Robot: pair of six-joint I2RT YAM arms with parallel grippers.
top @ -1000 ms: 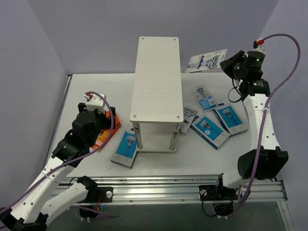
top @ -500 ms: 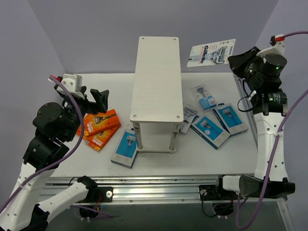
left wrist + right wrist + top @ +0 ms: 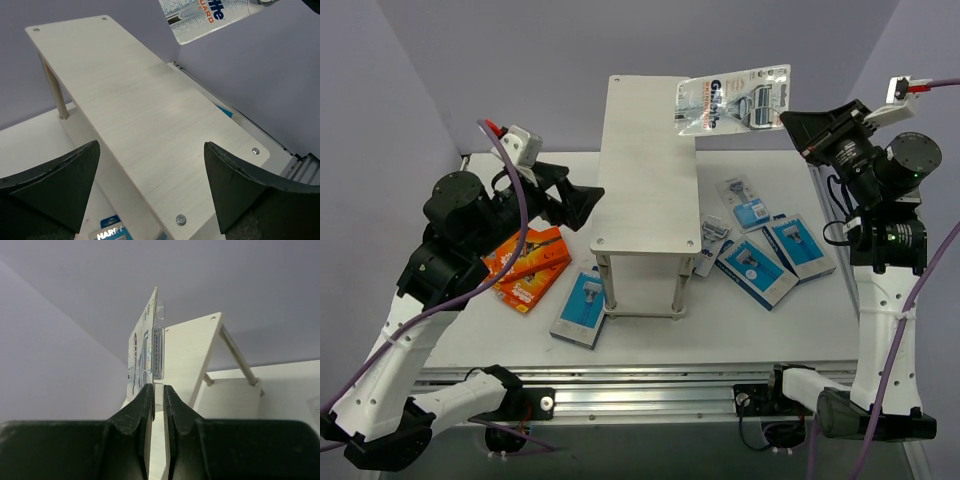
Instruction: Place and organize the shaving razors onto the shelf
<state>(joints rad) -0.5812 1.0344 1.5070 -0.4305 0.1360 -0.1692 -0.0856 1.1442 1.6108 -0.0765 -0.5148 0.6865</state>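
Our right gripper [image 3: 792,118] is clamped on the edge of a white-and-silver carded razor pack [image 3: 735,98], held aloft over the far right corner of the pale wood-grain shelf [image 3: 645,170], likely for handing it to our left gripper. Our left gripper [image 3: 572,195] hangs empty, jaws wide apart, beside the shelf's near left.

The white table [image 3: 740,325] in front of me carries the shelf [image 3: 645,170], which stands on thin legs at the centre with its long side running 12 to 6 o'clock. Overlapping orange boxes [image 3: 525,262] lie flat at 8 o'clock. One blue-carded pack [image 3: 580,305] lies at 7 o'clock just beside the near-left leg. Four more packs [image 3: 755,268] cluster at about 3 o'clock.
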